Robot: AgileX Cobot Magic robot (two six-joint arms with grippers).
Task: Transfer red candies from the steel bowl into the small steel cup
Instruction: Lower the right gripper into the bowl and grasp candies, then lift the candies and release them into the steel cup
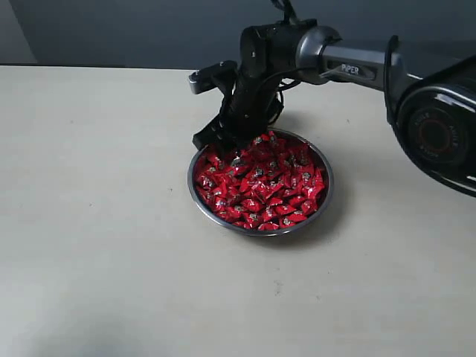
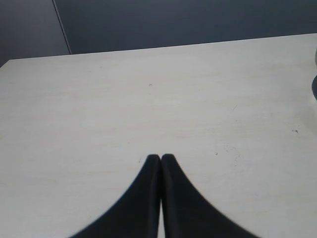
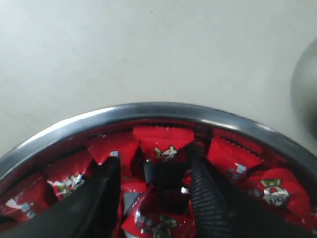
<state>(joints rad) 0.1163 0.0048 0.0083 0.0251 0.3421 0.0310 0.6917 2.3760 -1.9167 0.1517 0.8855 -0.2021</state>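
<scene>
Now, your right gripper sits low in the bowl, jaws wide over the red candies piled there. They are small, light and slippery in crinkly wrappers, so pinch one across its fat middle. Your left gripper is closed tight, holding nothing.

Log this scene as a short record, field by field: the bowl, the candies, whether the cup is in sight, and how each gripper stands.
steel bowl: on the table, filled with candies
red candies: all in the bowl, none seen on the table
small steel cup: not clearly in view
right gripper: jaws apart, dipped among the candies near the bowl's rim
left gripper: jaws shut, empty, over bare table
</scene>
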